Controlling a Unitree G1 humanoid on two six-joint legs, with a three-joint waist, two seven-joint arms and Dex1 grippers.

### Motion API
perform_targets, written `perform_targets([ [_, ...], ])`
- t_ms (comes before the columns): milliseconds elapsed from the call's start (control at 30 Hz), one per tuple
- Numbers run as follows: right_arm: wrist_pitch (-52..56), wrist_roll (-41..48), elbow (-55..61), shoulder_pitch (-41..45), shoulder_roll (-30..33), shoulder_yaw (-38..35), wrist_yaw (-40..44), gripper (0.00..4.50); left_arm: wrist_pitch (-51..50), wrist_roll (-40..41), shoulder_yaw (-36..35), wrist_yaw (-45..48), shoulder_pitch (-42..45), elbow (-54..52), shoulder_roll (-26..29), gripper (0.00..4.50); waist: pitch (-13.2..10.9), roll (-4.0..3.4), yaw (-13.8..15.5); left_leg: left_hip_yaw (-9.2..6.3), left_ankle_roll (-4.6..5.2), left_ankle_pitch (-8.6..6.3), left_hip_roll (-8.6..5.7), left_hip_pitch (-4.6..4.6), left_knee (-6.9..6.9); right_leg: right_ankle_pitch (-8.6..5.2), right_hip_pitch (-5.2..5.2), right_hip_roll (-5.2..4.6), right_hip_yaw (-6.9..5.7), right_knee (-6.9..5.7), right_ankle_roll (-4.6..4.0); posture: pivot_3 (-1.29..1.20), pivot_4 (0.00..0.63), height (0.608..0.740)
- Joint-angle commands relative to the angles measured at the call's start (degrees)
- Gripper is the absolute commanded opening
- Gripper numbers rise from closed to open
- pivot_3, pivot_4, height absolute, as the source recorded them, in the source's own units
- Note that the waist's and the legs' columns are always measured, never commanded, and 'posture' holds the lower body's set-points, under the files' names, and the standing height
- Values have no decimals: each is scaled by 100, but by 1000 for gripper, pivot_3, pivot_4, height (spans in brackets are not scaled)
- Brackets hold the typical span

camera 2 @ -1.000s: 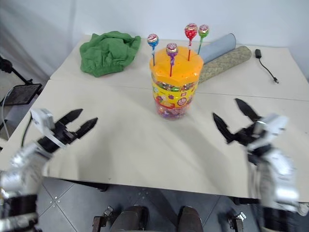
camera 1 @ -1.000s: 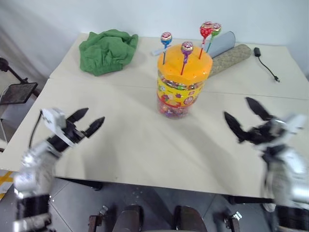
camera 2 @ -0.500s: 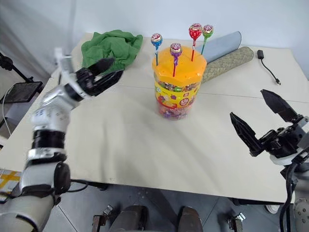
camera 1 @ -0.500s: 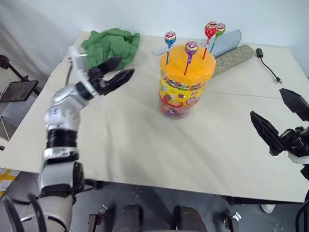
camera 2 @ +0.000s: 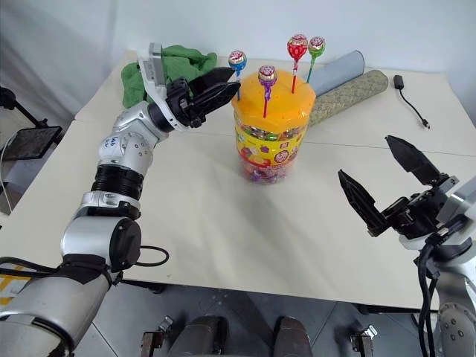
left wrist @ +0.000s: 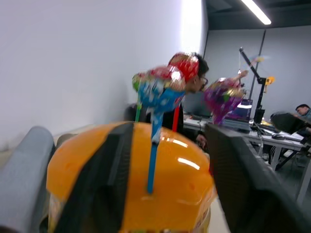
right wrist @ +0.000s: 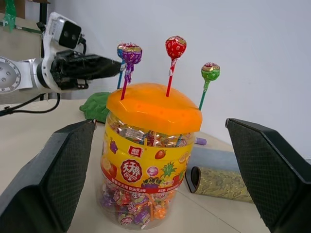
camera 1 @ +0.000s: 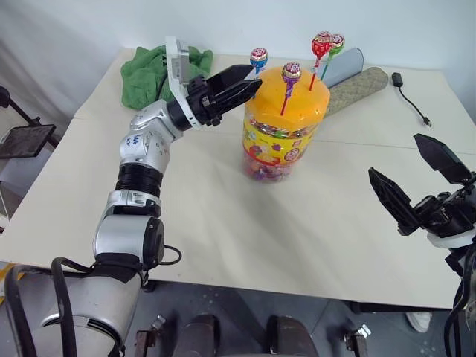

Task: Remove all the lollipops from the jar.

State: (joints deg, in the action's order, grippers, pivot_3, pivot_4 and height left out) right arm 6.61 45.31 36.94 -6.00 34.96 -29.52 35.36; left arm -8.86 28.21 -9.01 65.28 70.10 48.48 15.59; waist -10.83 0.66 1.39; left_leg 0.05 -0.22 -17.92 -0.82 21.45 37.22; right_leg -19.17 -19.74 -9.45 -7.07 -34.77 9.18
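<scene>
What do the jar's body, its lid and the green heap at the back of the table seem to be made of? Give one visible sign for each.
Jar: clear plastic, probably; the wrapped candies show through its wall.
Lid: glossy orange plastic, with bright highlights on the dome.
Green heap: soft matte cloth, judging by its crumpled folds.

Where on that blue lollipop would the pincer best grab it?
Probably the thin stick of the blue lollipop, between the wrapped head and the jar lid. It stands upright, so come from the side like the left pincer, then pull straight up.
</scene>
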Motion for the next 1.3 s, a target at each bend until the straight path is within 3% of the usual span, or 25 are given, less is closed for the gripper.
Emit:
perform_targets([
  [33, 24, 127, 254, 42, 45, -82, -49, 4500, 98, -86, -29, 77, 230, 32, -23, 1082, -2, 3, 0, 0, 0, 0, 0, 0, 0, 0, 0, 0, 0, 0, 0, 0, 150, 740],
  [133, 65, 181, 269, 70, 55, -75, -33, 4500, 117, -120, -69, 34, 269, 61, -45, 128, -2, 3, -1, -1, 0, 0, 0, 0, 0, 0, 0, 0, -1, 0, 0, 0, 150, 740],
  [300, 122, 257, 255, 189, 35, 33, 9, 4500, -303, 283, -492, -52, 375, -23, -38, 58, -2, 4, -3, -1, 0, 0, 0, 1, 2, 0, 0, 0, -1, -1, 0, 0, 150, 740],
  [467, 128, 294, 183, 502, 22, 333, 149, 4500, -1045, 1064, -1563, -722, 401, -16, 515, 58, -5, 8, -124, -1, 0, 0, 5, 0, 0, 0, -11, 0, 1, -17, 0, 0, 150, 740],
  [633, 226, 204, 42, 800, 363, 626, 720, 4500, -1675, 119, -1045, -1334, -594, -259, 1796, 58, -4, 7, -195, 13, 0, 0, 7, -26, -12, 0, -10, 0, 10, -34, 0, 0, 150, 740],
  [767, 293, 104, -305, 821, 860, 749, 1532, 4500, -2971, -384, -935, -2157, -2085, -919, 2933, 58, -11, 21, -170, 15, 1, -1, 5, -23, -5, 0, -12, 0, 16, -35, 0, 0, 150, 740],
  [967, 337, -26, -809, 974, 1030, 943, 2050, 4500, -4242, -302, -1041, -2584, -4128, -3040, 3422, 58, -23, 53, -55, -27, -1, -2, 35, -8, 15, 0, -3, -1, 16, -45, 0, 0, 150, 740],
  [1133, 499, -102, -990, 1392, 916, 1222, 1961, 4500, -4564, -157, -1200, -2587, -4802, -3898, 3452, 1254, -22, 45, -20, -30, 2, -7, 39, -18, 15, 0, 4, 3, 35, -22, -1, 0, 150, 740],
  [1300, 1088, -4, -984, 2244, 507, 1602, 1048, 4500, -3196, -17, -1658, -1845, -5190, -3979, 3433, 2800, -22, 44, -52, -25, -5, -11, 46, -17, 17, -2, -6, 8, 40, -28, -3, 0, 150, 740],
])
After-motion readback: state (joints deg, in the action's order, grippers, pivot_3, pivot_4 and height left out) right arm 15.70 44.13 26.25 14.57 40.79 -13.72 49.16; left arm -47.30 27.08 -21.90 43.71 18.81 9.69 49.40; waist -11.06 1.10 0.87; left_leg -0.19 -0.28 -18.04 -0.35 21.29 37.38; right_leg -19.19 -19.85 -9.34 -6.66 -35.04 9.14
